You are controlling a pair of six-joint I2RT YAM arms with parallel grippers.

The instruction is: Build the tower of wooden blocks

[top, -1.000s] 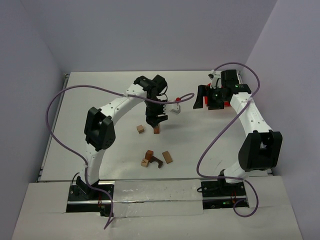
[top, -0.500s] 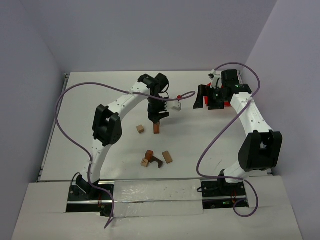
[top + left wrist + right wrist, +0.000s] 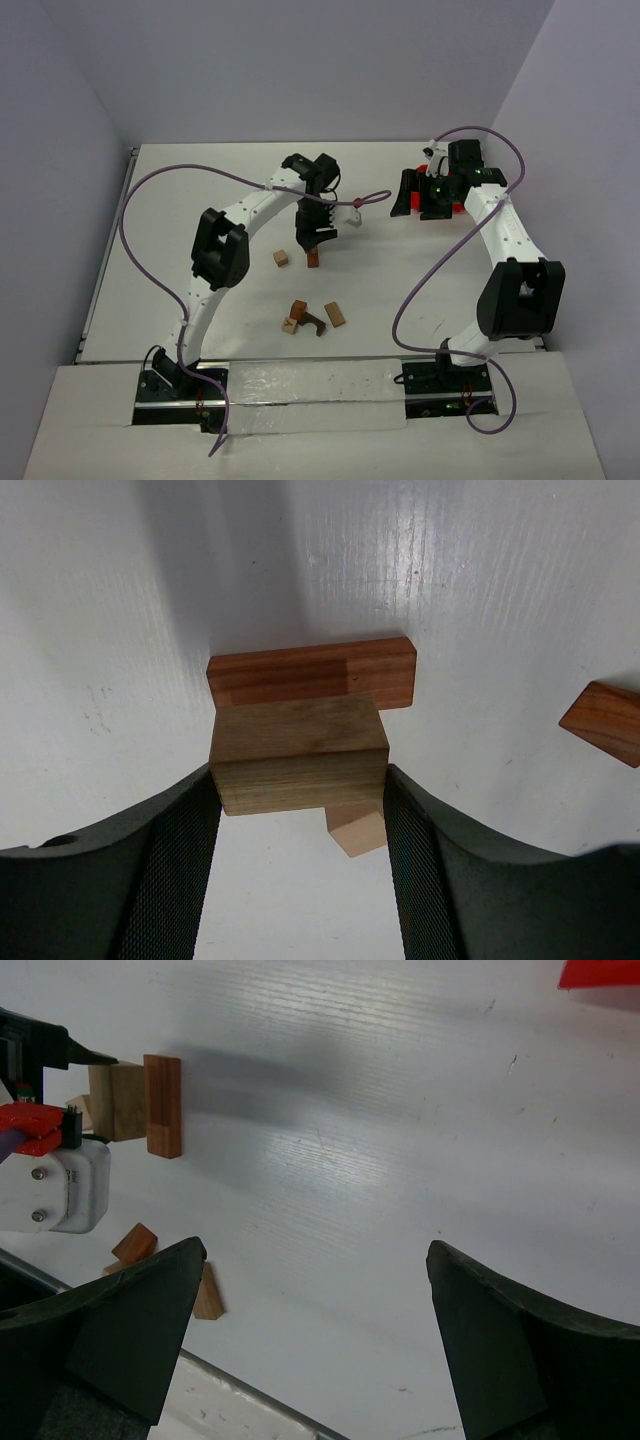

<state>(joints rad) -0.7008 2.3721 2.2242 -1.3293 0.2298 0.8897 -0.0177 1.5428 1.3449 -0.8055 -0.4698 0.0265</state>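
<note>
- The left jaws are pinching an olive-tan block [image 3: 300, 755] by its 2 side faces, with 1 mesh-faced pad pressing on each side.
- That block is sitting directly over a reddish-brown bar [image 3: 312, 672] that is lying flat on the white table [image 3: 200, 200]. Together they are forming the 2-piece tower [image 3: 313, 258] near the middle of the table.
- In the right wrist view the block and bar are appearing flush, but I cannot tell whether a thin gap is remaining between them.
- A pale cube [image 3: 282, 258] is lying just left of the tower, apart from it.
- 4 more wood pieces are lying in a loose cluster nearer the arm bases: a reddish block [image 3: 298, 308], a small tan piece [image 3: 290, 325], a dark arch [image 3: 314, 323] and a tan bar [image 3: 335, 314].
- The right jaws are standing spread wide, gripping nothing, and hanging over the far right part of the table beside the red bin [image 3: 458, 207].
- A white adapter [image 3: 353, 212] on the purple cable [image 3: 150, 190] is hanging just right of the left wrist.
</note>
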